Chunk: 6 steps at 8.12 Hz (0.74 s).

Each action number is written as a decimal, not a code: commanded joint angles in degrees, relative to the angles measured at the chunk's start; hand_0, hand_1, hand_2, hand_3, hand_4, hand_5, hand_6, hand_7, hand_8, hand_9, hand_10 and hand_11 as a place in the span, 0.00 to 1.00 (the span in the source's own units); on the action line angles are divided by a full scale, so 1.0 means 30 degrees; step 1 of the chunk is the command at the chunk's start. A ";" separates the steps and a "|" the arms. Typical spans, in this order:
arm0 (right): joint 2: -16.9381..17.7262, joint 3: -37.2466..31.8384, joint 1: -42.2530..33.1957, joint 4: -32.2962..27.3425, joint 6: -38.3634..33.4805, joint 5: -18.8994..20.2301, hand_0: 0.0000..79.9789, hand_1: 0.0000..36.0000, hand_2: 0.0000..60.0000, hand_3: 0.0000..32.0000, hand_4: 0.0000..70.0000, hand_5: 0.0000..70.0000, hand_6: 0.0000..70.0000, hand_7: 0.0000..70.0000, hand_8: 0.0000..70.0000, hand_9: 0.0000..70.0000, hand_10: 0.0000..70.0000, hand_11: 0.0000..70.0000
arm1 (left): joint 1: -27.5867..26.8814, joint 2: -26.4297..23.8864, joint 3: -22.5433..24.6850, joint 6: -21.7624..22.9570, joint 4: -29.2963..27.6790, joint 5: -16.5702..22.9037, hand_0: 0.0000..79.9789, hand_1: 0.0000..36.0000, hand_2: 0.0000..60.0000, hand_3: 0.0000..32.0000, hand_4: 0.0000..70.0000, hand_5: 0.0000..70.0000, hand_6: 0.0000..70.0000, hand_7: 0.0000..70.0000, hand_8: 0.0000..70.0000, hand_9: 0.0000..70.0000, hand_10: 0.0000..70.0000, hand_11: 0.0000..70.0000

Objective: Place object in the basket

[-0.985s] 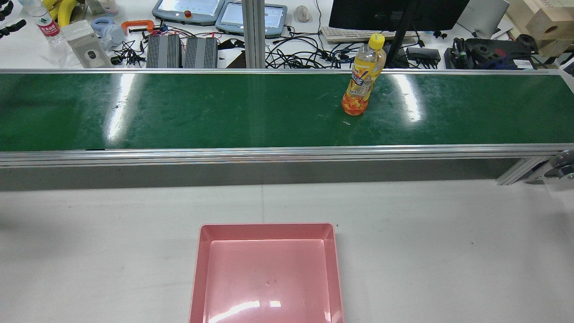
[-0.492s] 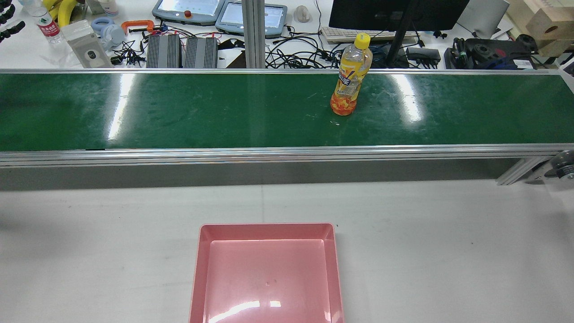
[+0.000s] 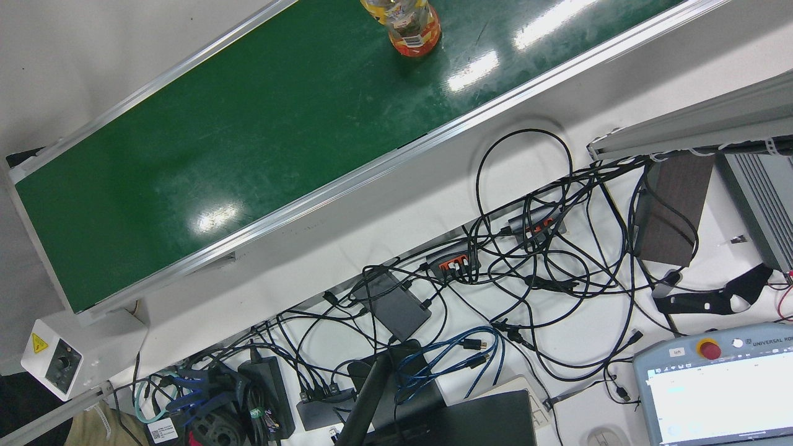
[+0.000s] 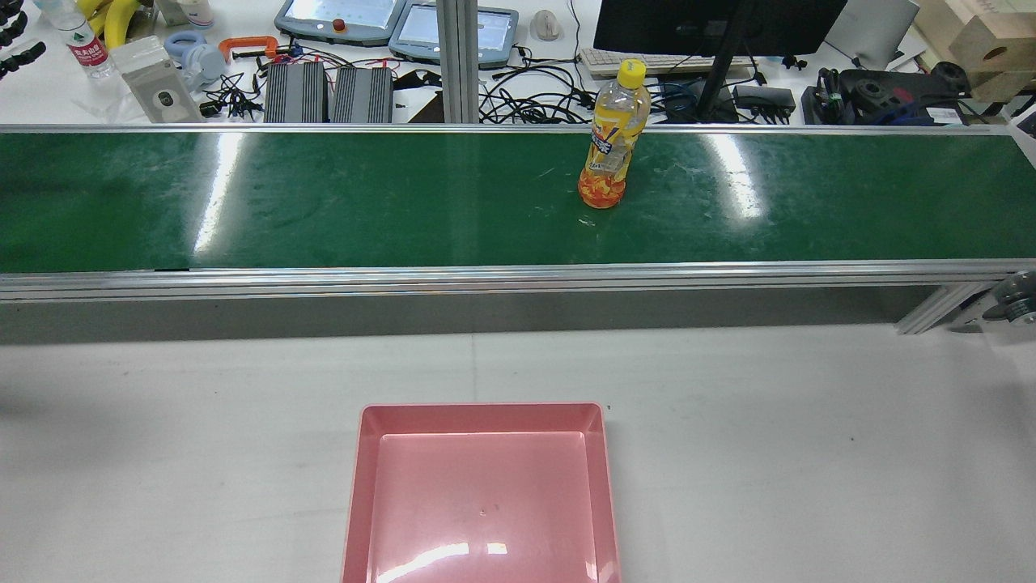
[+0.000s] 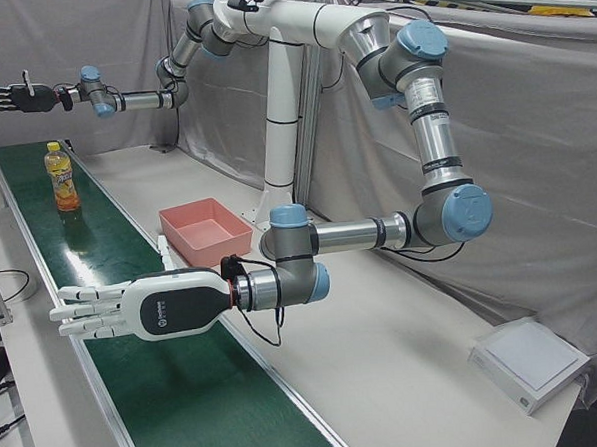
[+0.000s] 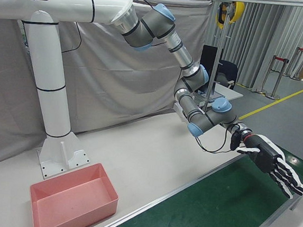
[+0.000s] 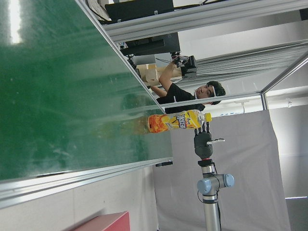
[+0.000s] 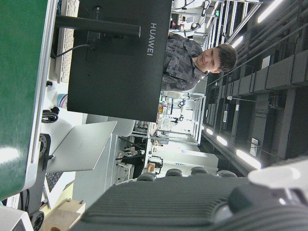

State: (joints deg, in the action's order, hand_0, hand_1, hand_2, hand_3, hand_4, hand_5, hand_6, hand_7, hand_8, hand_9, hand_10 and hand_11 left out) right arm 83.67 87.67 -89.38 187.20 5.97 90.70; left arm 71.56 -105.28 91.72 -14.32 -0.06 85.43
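Conveyor belt [image 4: 324, 202], green and glossy, runs across the whole station between the white table [image 4: 769, 453] and a cluttered desk of cables, tablets and a dark monitor [image 8: 120, 53].

The pink basket [image 4: 481, 410] sits on the table on the robot's side of the belt, with nothing in it. A bare strip of table separates it from the belt's metal rail.

The left hand [image 5: 143, 307], white-shelled, hovers low over the near end of the belt in the left-front view. It is flat, with its fingers stretched out and slightly apart, and it grips nothing.

The right hand [image 6: 269, 161], dark-backed with pale fingers, hangs over the belt at the other end. Its fingers are splayed and point out about level, and it is likewise empty. In the left-front view it sits above the far end of the belt, beyond the bottle.

The bottle [image 4: 613, 138], an orange drink with a yellow cap, stands upright on the belt. It is about midway across the belt and, in the rear view, a little right of the basket. It is well apart from the basket and from both hands, and nothing touches it. In the front view only its lower part shows, at the top edge.
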 commanded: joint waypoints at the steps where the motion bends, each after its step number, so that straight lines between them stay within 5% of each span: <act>1: 0.0000 0.0016 0.0000 0.0001 0.0001 0.0000 0.00 0.00 0.00 0.00 0.00 0.00 0.00 0.00 0.00 0.00 0.00 0.00 | -0.0066 -0.0005 -0.0018 -0.0031 0.0020 -0.0001 0.60 0.38 0.05 0.00 0.01 0.23 0.01 0.00 0.00 0.00 0.09 0.15; 6: 0.0000 -0.0013 0.0000 0.0001 0.0001 0.0000 0.00 0.00 0.00 0.00 0.00 0.00 0.00 0.00 0.00 0.00 0.00 0.00 | -0.0066 -0.0064 -0.0077 -0.0089 -0.0009 -0.0001 0.59 0.36 0.07 0.00 0.00 0.22 0.01 0.00 0.00 0.00 0.09 0.16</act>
State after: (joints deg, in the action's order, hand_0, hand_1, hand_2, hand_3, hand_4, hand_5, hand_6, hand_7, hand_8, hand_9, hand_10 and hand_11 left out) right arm 83.67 87.66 -89.39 187.17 5.94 90.71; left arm 71.37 -105.45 91.57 -14.53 -0.08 85.43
